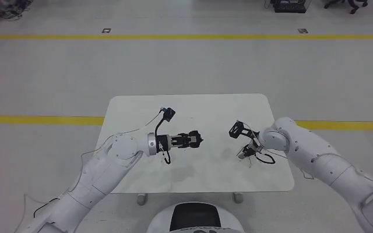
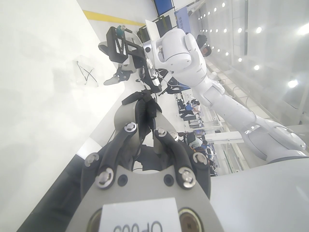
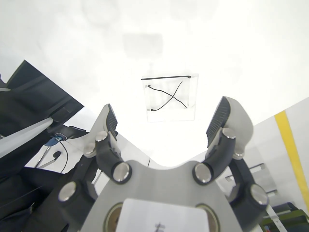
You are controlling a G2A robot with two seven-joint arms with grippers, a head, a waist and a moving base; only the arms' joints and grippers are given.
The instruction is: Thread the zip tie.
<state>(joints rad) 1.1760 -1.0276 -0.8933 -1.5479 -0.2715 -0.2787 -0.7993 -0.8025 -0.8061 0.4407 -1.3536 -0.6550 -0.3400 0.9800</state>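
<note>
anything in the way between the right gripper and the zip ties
Nothing visible. The right gripper is open and faces the zip ties, which lie on a clear sheet, with only bare table between them.

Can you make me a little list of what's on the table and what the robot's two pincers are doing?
Table: white, with both arms over it
Zip ties: three, black; one straight, two crossed
Tray: clear, square, lying under the zip ties
Right pincer: open, near the zip ties, not touching them
Left pincer: shut, away from the tray
</note>
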